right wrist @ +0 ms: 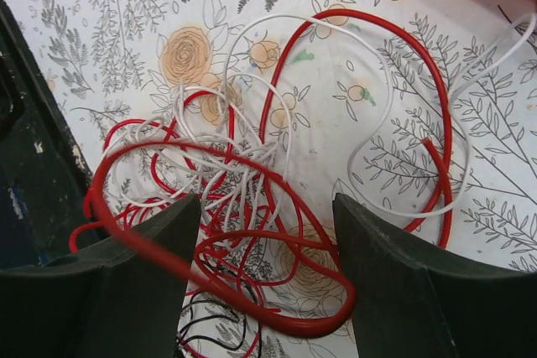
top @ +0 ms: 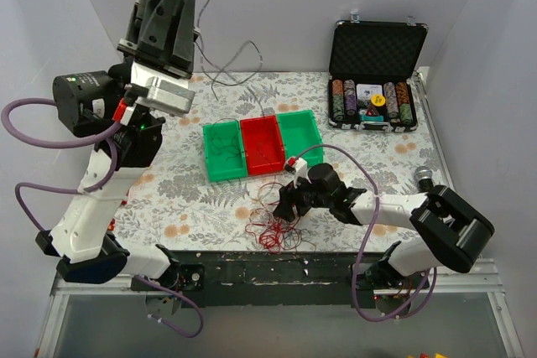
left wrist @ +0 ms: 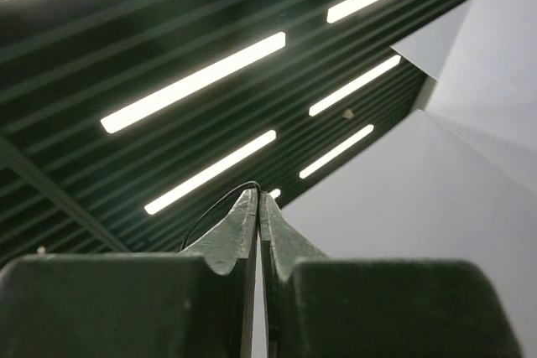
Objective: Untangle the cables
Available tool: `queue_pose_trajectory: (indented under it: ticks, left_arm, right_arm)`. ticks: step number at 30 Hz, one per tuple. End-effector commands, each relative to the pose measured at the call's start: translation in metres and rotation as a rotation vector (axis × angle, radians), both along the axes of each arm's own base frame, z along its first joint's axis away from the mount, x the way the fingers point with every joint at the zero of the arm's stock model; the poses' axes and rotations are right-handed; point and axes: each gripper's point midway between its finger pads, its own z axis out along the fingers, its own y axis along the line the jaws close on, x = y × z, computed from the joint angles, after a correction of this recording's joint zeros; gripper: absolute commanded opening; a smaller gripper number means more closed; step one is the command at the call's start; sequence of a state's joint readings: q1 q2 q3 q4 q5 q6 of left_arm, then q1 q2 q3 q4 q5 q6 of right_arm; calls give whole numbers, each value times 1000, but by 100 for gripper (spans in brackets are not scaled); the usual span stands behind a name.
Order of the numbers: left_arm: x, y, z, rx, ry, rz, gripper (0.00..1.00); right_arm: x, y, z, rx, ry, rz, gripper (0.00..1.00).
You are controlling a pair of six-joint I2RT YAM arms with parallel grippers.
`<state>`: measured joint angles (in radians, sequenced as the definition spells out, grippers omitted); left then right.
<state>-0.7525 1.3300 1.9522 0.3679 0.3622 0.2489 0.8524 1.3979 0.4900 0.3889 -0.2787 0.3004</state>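
I am hovering my right pincer (right wrist: 264, 207), spread, over the cables (top: 270, 230).
The tangle is lying on the surface (top: 185, 199) directly beneath it, near the front edge; my left pincer (left wrist: 258, 194), raised high, is pinching a dark strand (left wrist: 222, 195). The left green tray (top: 207, 153) is holding dark strands (top: 222, 144).

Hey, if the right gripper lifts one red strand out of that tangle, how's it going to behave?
Probably floppy: the red strand lies in loose curved loops, so it should sag from the grip. It likely drags neighbours along, since white strands weave through it. Being thin, it looks light and might slip out of a pinch.
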Motion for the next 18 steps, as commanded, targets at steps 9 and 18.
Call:
queue_pose_trajectory:
  ticks: [9, 18]
  left_arm:
    - [-25, 39, 46, -142, -208, 179, 0]
    - [31, 38, -22, -118, 43, 302, 0]
  right_arm:
    - [15, -7, -4, -24, -65, -77, 72]
    - [11, -17, 35, 61, -142, -105, 67]
